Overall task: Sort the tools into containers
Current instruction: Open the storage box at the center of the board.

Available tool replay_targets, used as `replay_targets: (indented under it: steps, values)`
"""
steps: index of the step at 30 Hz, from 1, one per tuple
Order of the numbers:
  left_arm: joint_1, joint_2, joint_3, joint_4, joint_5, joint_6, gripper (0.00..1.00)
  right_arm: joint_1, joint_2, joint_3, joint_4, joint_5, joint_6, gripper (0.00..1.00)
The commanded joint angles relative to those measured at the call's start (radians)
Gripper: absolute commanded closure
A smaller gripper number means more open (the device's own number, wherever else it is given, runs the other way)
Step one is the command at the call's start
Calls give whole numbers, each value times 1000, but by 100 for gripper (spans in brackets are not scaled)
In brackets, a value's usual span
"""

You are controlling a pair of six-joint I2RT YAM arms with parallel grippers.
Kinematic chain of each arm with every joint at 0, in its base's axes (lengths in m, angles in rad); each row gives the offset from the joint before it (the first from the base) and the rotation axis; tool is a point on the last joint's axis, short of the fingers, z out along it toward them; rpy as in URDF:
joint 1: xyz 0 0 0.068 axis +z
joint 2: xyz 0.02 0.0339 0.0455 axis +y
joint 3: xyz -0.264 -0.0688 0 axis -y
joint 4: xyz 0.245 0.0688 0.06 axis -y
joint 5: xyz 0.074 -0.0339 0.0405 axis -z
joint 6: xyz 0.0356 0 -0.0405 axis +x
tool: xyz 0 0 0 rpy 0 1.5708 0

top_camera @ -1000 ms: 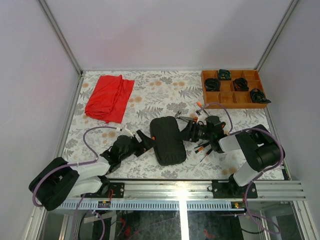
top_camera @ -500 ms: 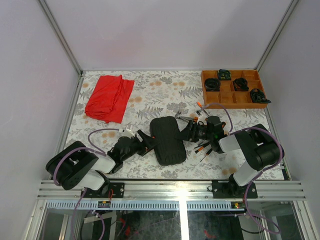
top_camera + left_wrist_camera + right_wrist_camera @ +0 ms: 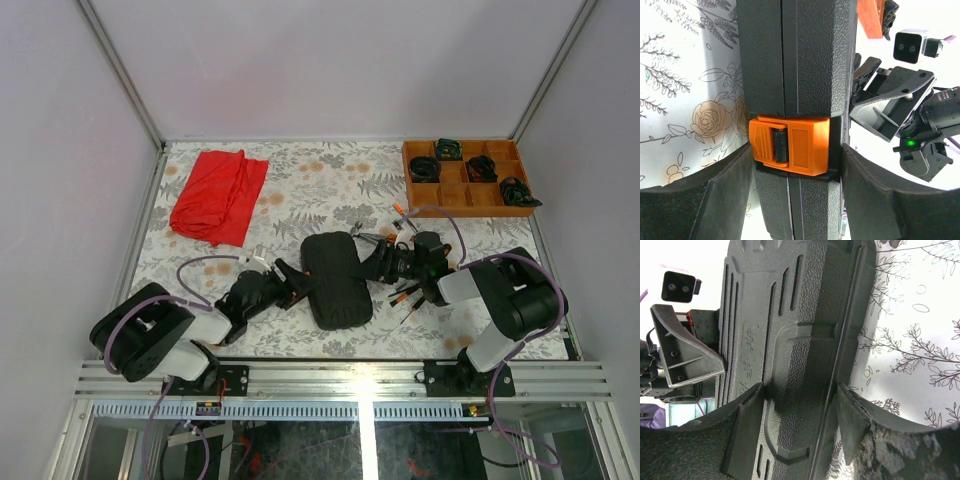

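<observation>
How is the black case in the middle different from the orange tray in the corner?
The black case is textured plastic, shut, with an orange latch; the orange tray is open-topped and divided. The case hides its inside; the tray's compartments show black coiled bundles. The case lies in the middle, the tray in the far right corner. Both are rectangular containers.

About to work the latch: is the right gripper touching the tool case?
Touching. Right wrist view shows right gripper fingers flush against both tool case faces.

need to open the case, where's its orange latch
Left wrist view: the orange latch sits on the closed black case's seam, straddled by the left gripper.
</observation>
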Motion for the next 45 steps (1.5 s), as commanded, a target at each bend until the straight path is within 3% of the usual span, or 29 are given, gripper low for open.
replay_targets:
  steps: [1, 9, 23, 30, 45]
  values:
    - [3, -78, 57, -186, -71, 104, 55, -2, 51, -29, -185, 74, -69, 58]
    - [1, -169, 169, -545, -129, 220, 59, -1, 52, -15, -224, 84, -92, 60]
    - [-31, -155, 264, -780, -194, 275, 60, -1, 26, 25, -336, 126, -150, 60]
    - [-38, -152, 286, -852, -229, 294, 60, 0, 25, 33, -356, 136, -163, 60]
    - [-42, -159, 248, -847, -265, 267, 60, -1, 35, 37, -365, 136, -172, 60]
